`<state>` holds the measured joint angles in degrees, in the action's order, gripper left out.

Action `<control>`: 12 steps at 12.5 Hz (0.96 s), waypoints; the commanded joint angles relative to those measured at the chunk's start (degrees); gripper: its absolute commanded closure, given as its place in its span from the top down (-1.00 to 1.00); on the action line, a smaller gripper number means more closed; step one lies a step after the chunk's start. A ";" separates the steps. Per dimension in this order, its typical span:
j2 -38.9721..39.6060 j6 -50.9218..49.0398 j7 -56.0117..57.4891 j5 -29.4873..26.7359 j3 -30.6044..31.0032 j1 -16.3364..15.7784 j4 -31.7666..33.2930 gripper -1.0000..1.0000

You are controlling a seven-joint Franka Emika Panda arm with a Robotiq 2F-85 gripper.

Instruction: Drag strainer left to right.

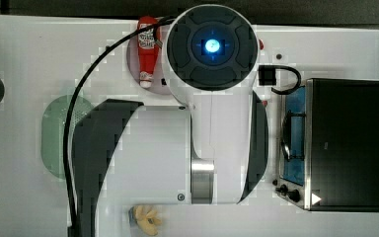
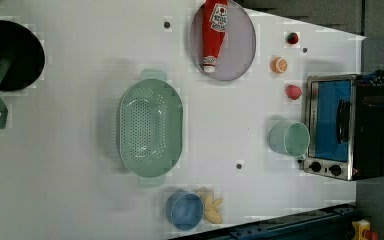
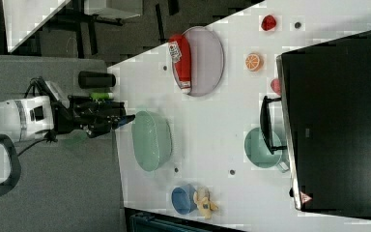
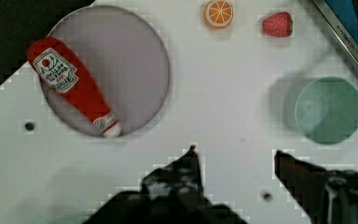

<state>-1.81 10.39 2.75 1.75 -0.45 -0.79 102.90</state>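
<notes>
left view bares strainer (image 2: 150,131); top view's arm (image 1: 212,98) overlaps it.

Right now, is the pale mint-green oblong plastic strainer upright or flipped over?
Upright. In the left view the pale mint-green oblong plastic strainer shows its open, perforated bowl facing up, with nothing inside, resting flat on the white table.

A robot lab set up as a mock kitchen: a white worktop (image 2: 80,210) dotted with screw holes carries toy food such as a strawberry (image 2: 292,38), orange half (image 2: 279,65) and ketchup bottle (image 2: 214,31), beside a small toaster oven (image 2: 342,127), with a Panda arm (image 3: 19,118) over grey floor.
</notes>
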 commanded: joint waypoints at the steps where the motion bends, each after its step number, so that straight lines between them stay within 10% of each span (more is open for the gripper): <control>1: -23.03 -10.69 -6.76 0.69 -3.15 0.75 11.13 0.59; 3: -23.01 -10.61 -6.76 0.68 -3.19 0.74 11.17 0.99; 12: -11.69 0.05 -31.15 -2.01 16.28 -1.93 13.46 1.00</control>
<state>-14.06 10.37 -18.72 -0.56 13.84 -1.11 113.75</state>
